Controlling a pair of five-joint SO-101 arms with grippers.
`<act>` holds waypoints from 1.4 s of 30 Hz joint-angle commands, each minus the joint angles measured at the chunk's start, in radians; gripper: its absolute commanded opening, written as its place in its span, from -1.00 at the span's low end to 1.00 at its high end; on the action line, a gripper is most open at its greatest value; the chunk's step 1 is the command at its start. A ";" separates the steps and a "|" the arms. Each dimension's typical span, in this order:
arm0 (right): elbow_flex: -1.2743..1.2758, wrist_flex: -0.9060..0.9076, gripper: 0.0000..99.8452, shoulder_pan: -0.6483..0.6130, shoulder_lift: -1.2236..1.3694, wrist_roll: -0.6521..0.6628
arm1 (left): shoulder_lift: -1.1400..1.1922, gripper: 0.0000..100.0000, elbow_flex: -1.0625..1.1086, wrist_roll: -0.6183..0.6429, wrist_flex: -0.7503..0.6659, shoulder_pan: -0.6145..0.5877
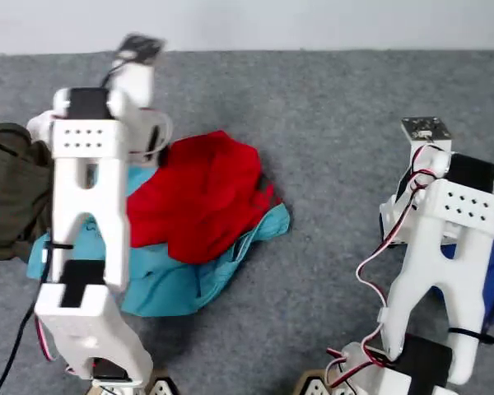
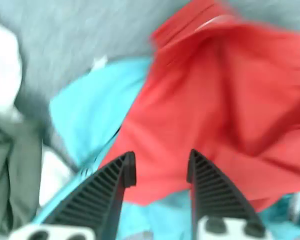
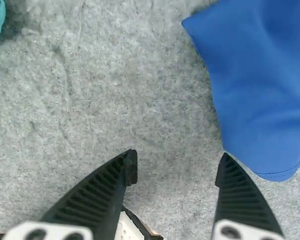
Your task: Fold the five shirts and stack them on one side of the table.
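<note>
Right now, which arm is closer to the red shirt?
Left. The left fingers hover over the red shirt. The right fingers are far off, beside the blue shirt.

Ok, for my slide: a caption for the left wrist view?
Open left gripper above a red shirt lying on a turquoise shirt.

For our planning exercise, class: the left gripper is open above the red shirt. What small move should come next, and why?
Probably lower the left gripper and close on the red shirt near its edge. Its jaws stand open over that cloth, and the red shirt lies bunched on the teal shirt, so it likely must come off before either can be folded.
</note>
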 commanded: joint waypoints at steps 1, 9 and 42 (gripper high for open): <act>-0.003 0.007 -0.48 -0.010 -0.041 0.011 | 0.008 -0.65 0.117 0.005 0.008 -0.043; -0.011 -0.127 -0.48 -0.312 -0.038 0.006 | 0.126 -0.65 0.196 0.005 0.014 -0.198; -0.750 -0.186 -0.99 -0.702 0.812 0.106 | 0.135 -0.65 0.389 -0.117 -0.032 -0.485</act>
